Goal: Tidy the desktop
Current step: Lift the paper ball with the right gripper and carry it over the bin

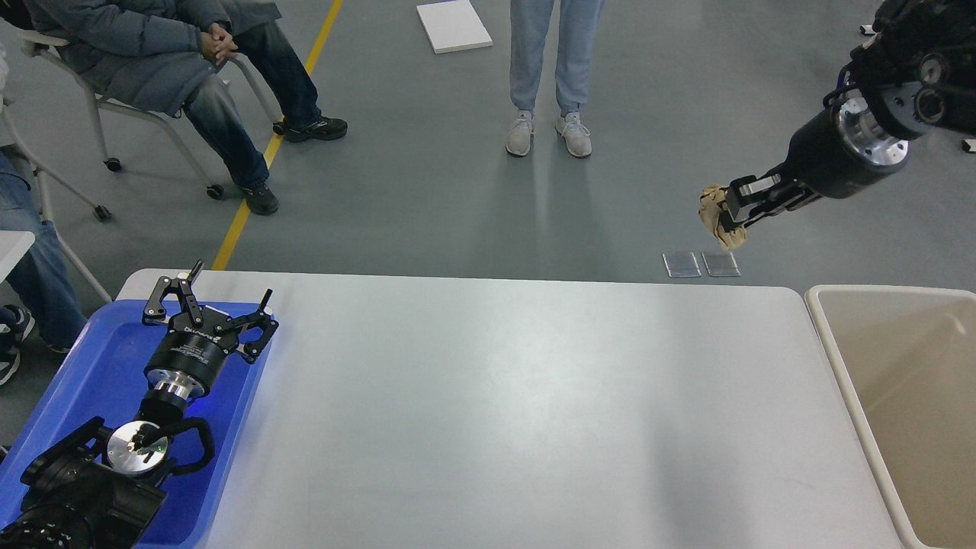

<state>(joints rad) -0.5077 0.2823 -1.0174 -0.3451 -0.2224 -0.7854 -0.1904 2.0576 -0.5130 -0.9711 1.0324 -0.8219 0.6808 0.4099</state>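
Observation:
The desktop [496, 396] is a wide light grey-white tabletop with rounded corners. My right gripper [728, 216] is shut on a crumpled tan paper wad [714, 207] and holds it high, beyond the table's far right corner. My left gripper [210, 301] is open and empty, hovering over the blue tray [91, 358] at the table's left end.
A beige bin with a cream rim [846, 366] stands at the table's right end. A seated person [175, 69] and a standing person [549, 76] are beyond the table. Two small clear squares [700, 264] lie on the floor.

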